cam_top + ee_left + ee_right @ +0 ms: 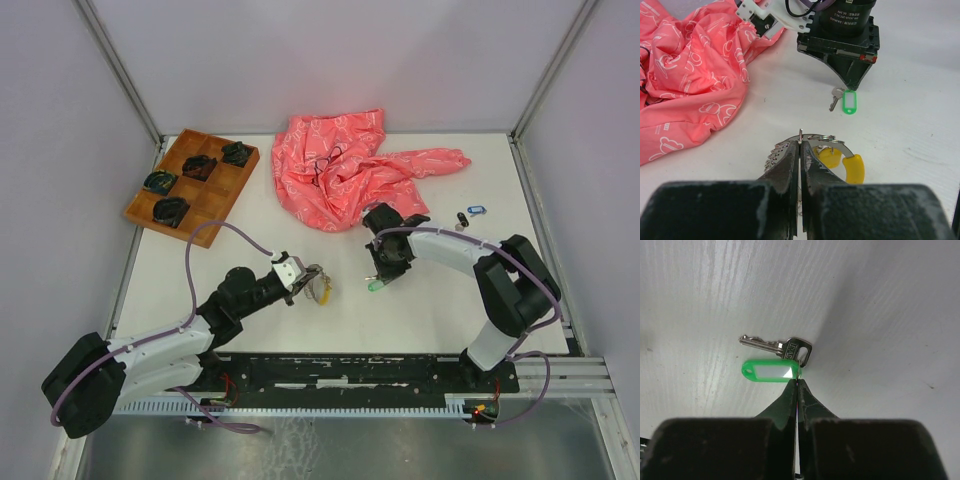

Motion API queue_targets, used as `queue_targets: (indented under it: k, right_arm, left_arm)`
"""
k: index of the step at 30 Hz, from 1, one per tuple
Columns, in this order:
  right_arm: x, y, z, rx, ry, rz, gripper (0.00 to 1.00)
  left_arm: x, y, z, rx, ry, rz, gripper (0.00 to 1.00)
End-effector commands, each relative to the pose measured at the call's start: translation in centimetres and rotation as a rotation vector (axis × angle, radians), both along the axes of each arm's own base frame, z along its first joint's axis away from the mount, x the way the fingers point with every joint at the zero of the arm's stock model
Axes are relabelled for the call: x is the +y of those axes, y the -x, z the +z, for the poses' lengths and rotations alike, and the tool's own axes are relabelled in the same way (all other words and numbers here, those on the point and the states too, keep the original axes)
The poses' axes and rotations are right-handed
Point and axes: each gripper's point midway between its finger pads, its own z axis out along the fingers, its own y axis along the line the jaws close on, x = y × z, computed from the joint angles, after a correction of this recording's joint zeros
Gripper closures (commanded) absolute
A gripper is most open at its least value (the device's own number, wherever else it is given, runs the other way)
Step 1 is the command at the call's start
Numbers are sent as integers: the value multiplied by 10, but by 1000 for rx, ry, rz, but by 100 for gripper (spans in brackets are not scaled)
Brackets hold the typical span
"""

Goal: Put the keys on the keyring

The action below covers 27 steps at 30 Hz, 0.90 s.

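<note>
Left gripper (800,150): fingers pressed together, clamped on the keyring (816,136). The ring stands on edge between the tips, well above the table (440,310). Yellow tags (854,168) hang on the ring just right of the fingers. Whether anything else is threaded on cannot be told.

Green key (771,371): a silver blade and a green tag joined by a small link. It lies flat on the table, near the keyring on its right and apart from it.

Right gripper (797,383): jaws closed to a point, pinching the key at the link by the tag's end. The key does not appear to be lifted.

Black key (461,218) and blue key (477,210): loose on the table farther right, just beside each other and well apart from both grippers. They lie below the tail of a pink cloth (340,165).

Assessment: the step in hand is the pick-up of the green key. The yellow items are judged already on the ring, and two keys are not yet handled.

Next move, as judged: open the right gripper and grasp the key again on the table. Then bring the link to the ring's open end while the left arm keeps the ring steady. The opening of the ring is not visible, so its position needs checking first. The pinch is narrow and on thin wire, so the key may swing or slip on the lift.
</note>
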Motion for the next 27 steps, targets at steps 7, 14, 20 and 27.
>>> queue_targets:
  k: [7,14,20,27]
  right_arm:
    - [-15,17,39,144,119,113,99]
    - [-26,32,37,337,232,236,99]
    - [-19,24,30,398,301,325,99]
    - [6,-13,20,309,287,316,82]
  left_arm:
    - [-5,-4,23,-58,29,-10,97]
    - [-6,-3,23,-55,28,-19,97]
    - [-7,-2,23,-53,28,-25,97]
    - [-7,-3,21,-50,23,-20,97]
